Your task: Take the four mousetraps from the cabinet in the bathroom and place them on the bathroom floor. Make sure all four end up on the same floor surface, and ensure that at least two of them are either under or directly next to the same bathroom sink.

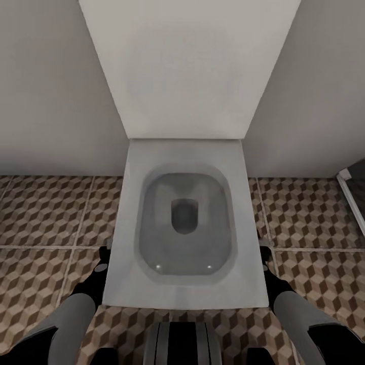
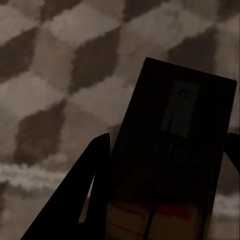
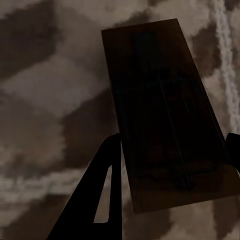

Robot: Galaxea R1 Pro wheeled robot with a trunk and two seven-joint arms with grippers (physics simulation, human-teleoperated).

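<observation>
Gripping a mousetrap (image 2: 170, 165) each, both end effectors closed

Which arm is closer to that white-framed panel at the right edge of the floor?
Right. The right arm reaches down on the toilet's side facing the white-framed panel; the left arm is across the toilet, on its far side.

1. The toilet (image 1: 185, 230) hid both grippers in the head view.
2. The left mousetrap (image 2: 172, 165) ran past the frame edge, deep in shadow.
3. One finger (image 3: 233, 145) beside the right mousetrap (image 3: 165, 115) was cropped; grip contact was unclear.
</observation>
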